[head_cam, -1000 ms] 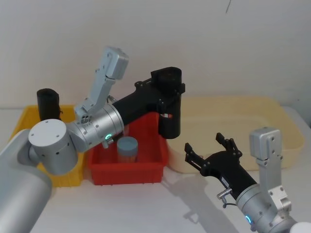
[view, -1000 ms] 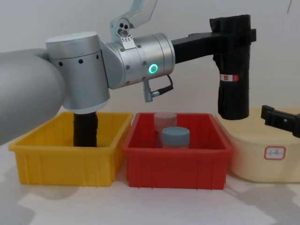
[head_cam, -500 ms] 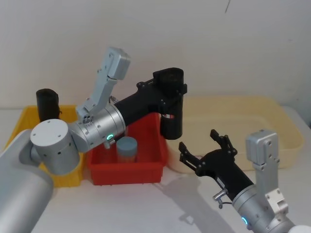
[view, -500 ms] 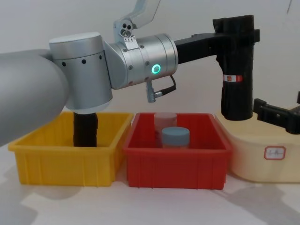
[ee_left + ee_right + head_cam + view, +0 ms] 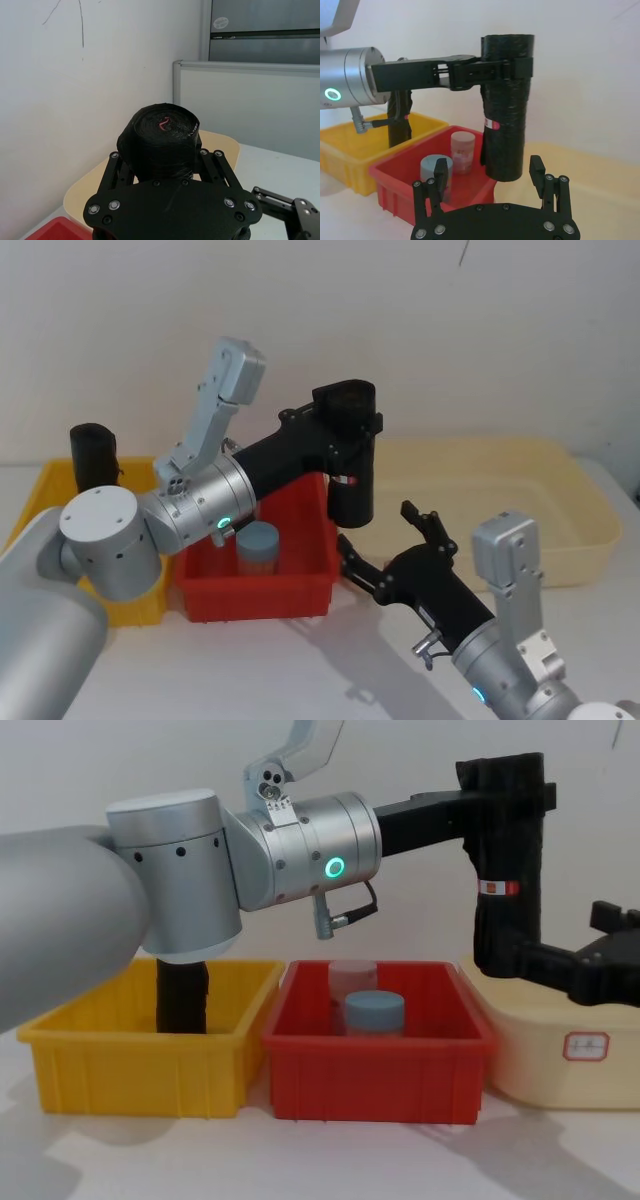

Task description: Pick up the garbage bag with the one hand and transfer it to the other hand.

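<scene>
Fingers [image 5: 520,65] of the left gripper [image 5: 348,426] are clamped around the garbage bag [image 5: 505,920] near its top end, one on each side of the roll. The bag hangs upright in the air, its lower end clear of the table [image 5: 300,1160] and everything on it. A red-and-white label band [image 5: 497,888] circles it about halfway down. The left wrist view looks onto the roll's top face, with the black fingers pressed to its flanks.

From the head camera, the left arm reaches in from 8 o'clock, a green ring light [image 5: 334,869] glowing on its silver wrist. The right gripper [image 5: 488,164] comes up from 5 o'clock toward the bag's foot. Its fingers [image 5: 440,172] are spread wide. In the right wrist view the bag's lower end stands between them, with a gap on either side, so they do not grip it. In the chest view one right finger crosses in front of the bag's bottom edge.

Below, a red bin [image 5: 380,1070] lies at 7 o'clock from the bag's foot. It holds a blue-lidded jar [image 5: 375,1010] and a pale jar [image 5: 352,972] behind it. At 9 o'clock of the red bin, just beside it, sits a yellow bin [image 5: 130,1070] with a plain black roll [image 5: 182,995] standing upright inside. At 3 o'clock of the red bin is a beige tray [image 5: 560,1070], and the bag hangs above the tray's near-left end.
</scene>
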Controlling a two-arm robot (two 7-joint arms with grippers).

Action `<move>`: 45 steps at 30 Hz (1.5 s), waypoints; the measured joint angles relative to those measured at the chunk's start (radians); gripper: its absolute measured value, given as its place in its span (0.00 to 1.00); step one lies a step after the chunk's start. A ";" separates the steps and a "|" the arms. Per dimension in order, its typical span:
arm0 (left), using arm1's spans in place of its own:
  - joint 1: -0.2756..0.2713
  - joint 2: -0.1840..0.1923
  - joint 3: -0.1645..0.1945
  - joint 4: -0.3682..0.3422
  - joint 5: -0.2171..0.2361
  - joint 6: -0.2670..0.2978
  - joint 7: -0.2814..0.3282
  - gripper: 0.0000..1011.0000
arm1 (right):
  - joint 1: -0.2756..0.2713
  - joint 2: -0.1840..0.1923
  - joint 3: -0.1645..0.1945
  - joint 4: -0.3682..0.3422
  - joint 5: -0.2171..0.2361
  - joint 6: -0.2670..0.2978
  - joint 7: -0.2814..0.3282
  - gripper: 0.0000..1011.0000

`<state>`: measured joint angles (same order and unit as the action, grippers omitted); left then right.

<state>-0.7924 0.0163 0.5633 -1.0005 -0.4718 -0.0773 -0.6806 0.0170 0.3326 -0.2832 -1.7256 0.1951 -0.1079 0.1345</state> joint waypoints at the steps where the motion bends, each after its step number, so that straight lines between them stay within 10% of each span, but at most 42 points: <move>1: 0.000 0.000 0.000 0.000 0.000 0.000 0.000 0.50 | 0.006 -0.004 -0.005 0.006 -0.009 -0.001 0.000 0.99; 45: 0.000 -0.001 0.001 0.001 -0.001 0.000 0.000 0.50 | 0.220 -0.133 0.006 0.226 -0.037 0.079 0.015 0.99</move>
<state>-0.7929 0.0155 0.5638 -0.9993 -0.4727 -0.0772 -0.6808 0.2371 0.2000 -0.2768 -1.4998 0.1577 -0.0292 0.1495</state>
